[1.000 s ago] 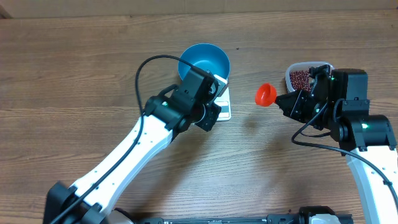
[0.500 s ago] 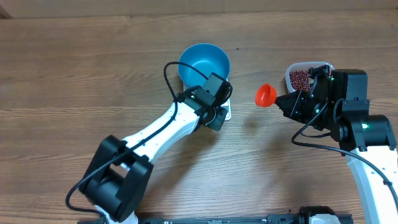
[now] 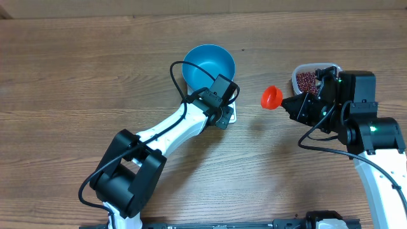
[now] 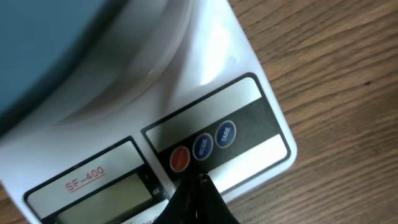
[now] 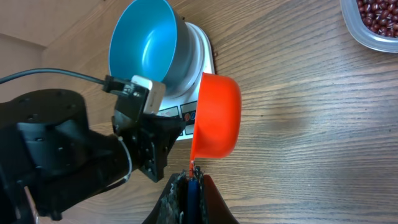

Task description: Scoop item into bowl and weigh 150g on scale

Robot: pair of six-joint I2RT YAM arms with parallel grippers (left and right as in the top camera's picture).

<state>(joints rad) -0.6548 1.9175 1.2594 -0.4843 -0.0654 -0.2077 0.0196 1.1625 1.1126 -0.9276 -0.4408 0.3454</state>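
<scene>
The blue bowl point(image 3: 209, 63) stands on the white scale point(image 3: 231, 114), and its inside shows empty point(image 5: 144, 43). My left gripper point(image 4: 199, 182) is shut; its tip hovers at the scale's front panel point(image 4: 249, 124), just below the red button point(image 4: 179, 160). Whether it touches, I cannot tell. My right gripper point(image 5: 191, 177) is shut on the handle of a red scoop point(image 5: 217, 118), held in the air to the right of the scale point(image 3: 271, 97). The dark red beans point(image 3: 308, 79) lie in a clear tub behind the right wrist.
The clear tub point(image 5: 367, 37) sits at the right, partly hidden under the right arm in the overhead view. The left arm point(image 3: 172, 130) stretches diagonally across the wooden table point(image 3: 76, 76) to the scale. The scale's display point(image 4: 106, 199) reads nothing legible.
The left arm has swung and its gripper has come down, over the scale's front panel. The right arm and the scoop have stayed still.
</scene>
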